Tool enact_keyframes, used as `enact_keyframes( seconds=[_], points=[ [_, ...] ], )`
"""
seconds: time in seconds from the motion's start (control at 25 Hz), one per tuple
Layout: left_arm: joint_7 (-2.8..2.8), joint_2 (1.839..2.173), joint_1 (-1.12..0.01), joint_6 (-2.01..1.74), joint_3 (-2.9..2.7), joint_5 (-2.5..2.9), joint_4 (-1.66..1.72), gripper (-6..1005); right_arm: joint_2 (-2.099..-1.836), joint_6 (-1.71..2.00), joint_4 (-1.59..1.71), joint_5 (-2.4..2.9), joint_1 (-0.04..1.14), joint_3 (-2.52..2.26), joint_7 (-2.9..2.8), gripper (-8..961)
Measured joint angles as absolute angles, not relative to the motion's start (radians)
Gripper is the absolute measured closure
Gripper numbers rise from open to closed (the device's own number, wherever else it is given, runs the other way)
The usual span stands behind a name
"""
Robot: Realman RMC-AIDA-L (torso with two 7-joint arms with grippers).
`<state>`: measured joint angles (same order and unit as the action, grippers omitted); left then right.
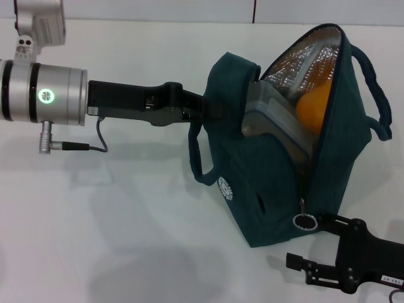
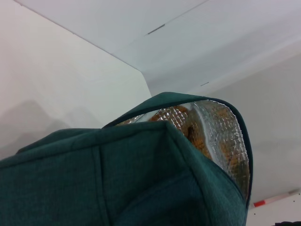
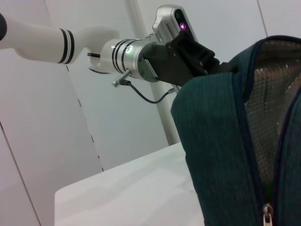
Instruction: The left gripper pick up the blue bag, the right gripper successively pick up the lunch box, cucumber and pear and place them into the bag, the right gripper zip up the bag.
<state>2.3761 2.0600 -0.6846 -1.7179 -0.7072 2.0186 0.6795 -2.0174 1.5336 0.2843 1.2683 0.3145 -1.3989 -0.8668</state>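
The blue bag (image 1: 271, 183) stands on the table (image 1: 126, 221) to the right of centre, its mouth open toward the upper right, with the lunch box (image 1: 278, 123) tilted inside it and the pear (image 1: 314, 106) lying against the box's right side, deeper in the opening. The left gripper (image 1: 201, 108) reaches in from the left and meets the bag's upper left edge, while the right gripper (image 1: 325, 268) lies low at the near right, just beside the bag's bottom corner. The zipper ring (image 1: 306, 221) hangs at the near end of the opening, directly above that gripper.
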Motion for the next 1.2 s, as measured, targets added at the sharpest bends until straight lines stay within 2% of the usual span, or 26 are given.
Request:
enact_keyframes(
  seconds=[0.56, 0.96, 1.2],
  points=[
    [2.371, 2.058, -0.684, -1.718, -0.707, 2.019, 0.679, 955, -2.017, 1.525, 0.285, 1.252, 0.306, -1.393, -0.869, 359],
    [2.369, 2.059, -0.684, -1.718, -0.708, 2.019, 0.680, 956, -2.018, 1.490, 0.276, 1.224, 0.308, -1.393, -0.869, 597],
    [2.368, 2.060, -0.684, -1.718, -0.709, 2.019, 0.680, 956, -2.019, 1.483, 0.275, 1.224, 0.313, -1.397, -0.869, 824]
  ],
)
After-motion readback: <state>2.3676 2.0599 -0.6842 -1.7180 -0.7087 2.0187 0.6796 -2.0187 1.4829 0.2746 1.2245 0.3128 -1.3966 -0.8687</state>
